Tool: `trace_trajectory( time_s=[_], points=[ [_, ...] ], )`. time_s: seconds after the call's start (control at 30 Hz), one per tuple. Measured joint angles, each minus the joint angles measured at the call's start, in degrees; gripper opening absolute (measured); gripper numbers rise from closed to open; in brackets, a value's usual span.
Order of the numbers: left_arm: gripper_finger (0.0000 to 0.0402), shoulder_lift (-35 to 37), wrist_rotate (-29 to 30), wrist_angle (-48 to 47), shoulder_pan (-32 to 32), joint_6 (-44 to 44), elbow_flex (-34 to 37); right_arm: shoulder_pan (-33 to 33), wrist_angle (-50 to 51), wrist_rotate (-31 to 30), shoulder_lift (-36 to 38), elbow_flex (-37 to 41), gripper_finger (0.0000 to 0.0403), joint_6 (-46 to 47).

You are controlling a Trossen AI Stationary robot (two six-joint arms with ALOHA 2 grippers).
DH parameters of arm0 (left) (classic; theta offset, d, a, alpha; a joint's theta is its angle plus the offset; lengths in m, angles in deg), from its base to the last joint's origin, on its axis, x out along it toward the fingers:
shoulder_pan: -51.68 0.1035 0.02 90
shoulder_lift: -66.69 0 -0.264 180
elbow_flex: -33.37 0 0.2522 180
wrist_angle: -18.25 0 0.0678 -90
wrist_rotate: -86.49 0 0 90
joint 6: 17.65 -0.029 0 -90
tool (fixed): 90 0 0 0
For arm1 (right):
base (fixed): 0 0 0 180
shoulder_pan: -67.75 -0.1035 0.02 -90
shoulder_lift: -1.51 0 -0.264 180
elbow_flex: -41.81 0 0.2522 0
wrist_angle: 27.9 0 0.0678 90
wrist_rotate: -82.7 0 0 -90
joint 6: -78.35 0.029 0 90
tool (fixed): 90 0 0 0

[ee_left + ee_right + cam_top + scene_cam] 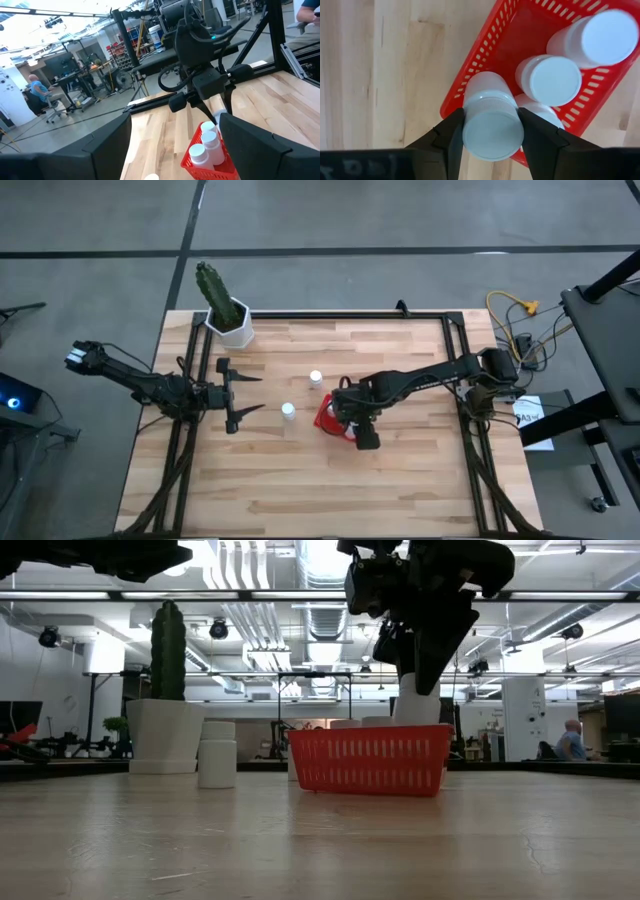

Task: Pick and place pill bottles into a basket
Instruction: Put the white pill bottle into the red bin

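Observation:
The red basket [328, 420] stands near the table's middle with three white pill bottles [555, 80] upright in it. My right gripper [492, 125] hangs over the basket's end and is shut on another white pill bottle [416, 706]. Two more pill bottles [316, 378] [288, 411] stand on their bases on the wood to the basket's left. My left gripper [252, 392] waits open and level at the table's left, pointing toward the basket, with nothing between its fingers. My right gripper pinches the bottle between its two fingers at the capped top end [492, 137], one finger [451, 142] on each side. The fingers come steeply from above. The bottle hangs upright below them over the basket's end wall [465, 87], its lower end about level with the rim.
A white pot with a green cactus [228, 315] stands at the table's far left corner. A black frame [455, 350] runs along the table's sides and far edge. Bare wood lies toward the near edge [330, 490].

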Motion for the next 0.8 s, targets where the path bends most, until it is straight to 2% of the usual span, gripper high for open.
trace_trajectory(
  time_s=[0.8],
  points=[
    [0.0283, -0.2, 0.0, 0.0, 0.0, 0.0, 0.0, 0.0, -0.5, -0.1, -0.9, 0.1, 0.0151, 0.0]
  ],
)
